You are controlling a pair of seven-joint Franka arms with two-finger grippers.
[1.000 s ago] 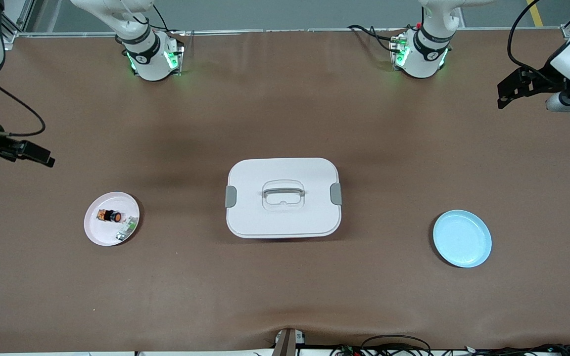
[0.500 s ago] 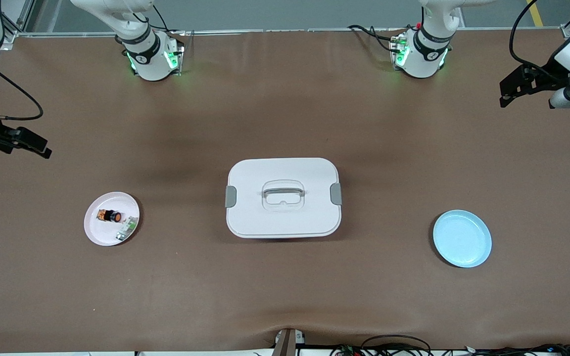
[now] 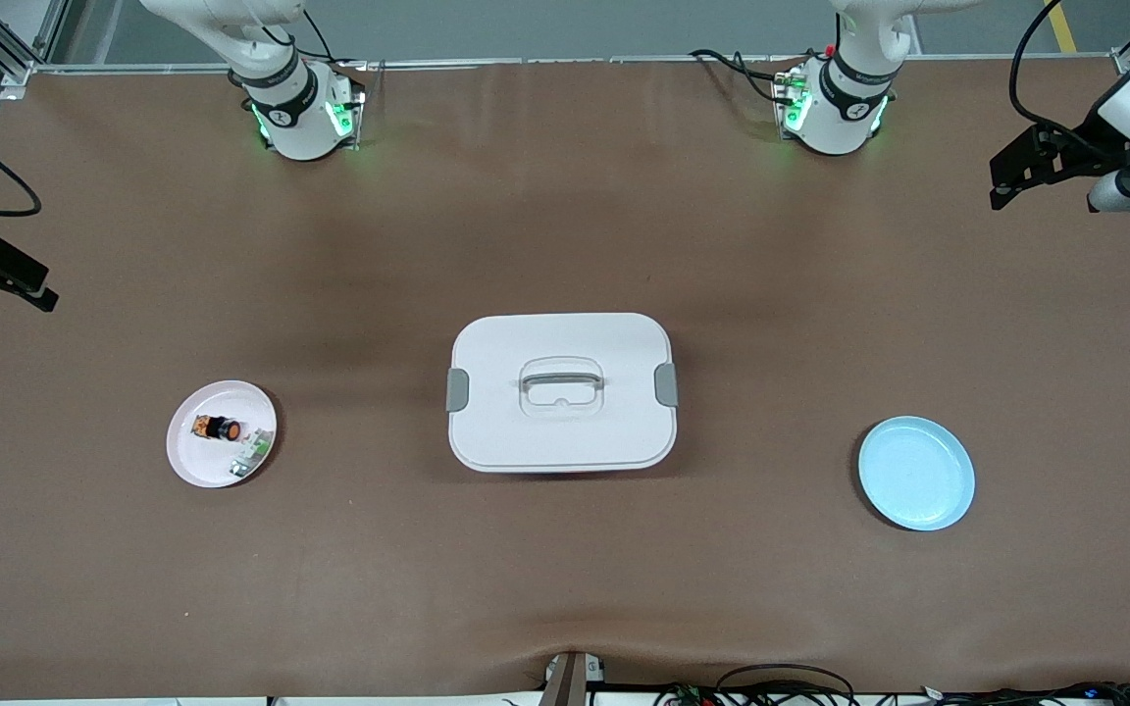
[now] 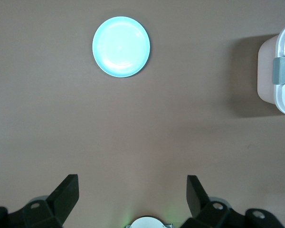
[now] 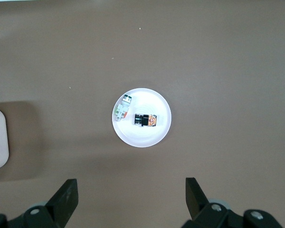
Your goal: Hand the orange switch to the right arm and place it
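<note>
The orange switch (image 3: 217, 428) (image 5: 146, 119), black with an orange cap, lies on its side on a pale pink plate (image 3: 194, 461) (image 5: 156, 135) toward the right arm's end of the table. High above the table by that plate, my right gripper (image 5: 131, 187) is open and holds nothing; in the front view its hand (image 3: 4, 271) shows at the picture's edge. My left gripper (image 4: 133, 185) (image 3: 1014, 176) hangs open and empty over the left arm's end of the table, well above the light blue plate (image 3: 916, 474) (image 4: 121, 46).
A small white-and-green part (image 3: 251, 451) (image 5: 122, 108) shares the pink plate with the switch. A white lidded box (image 3: 562, 392) (image 4: 281, 76) with a grey handle and side clips stands mid-table between the two plates. Brown mat covers the table.
The right arm's hand has drawn outward toward the table's end and is now mostly out of the front view. The left arm has barely shifted. Both grippers stay open.
</note>
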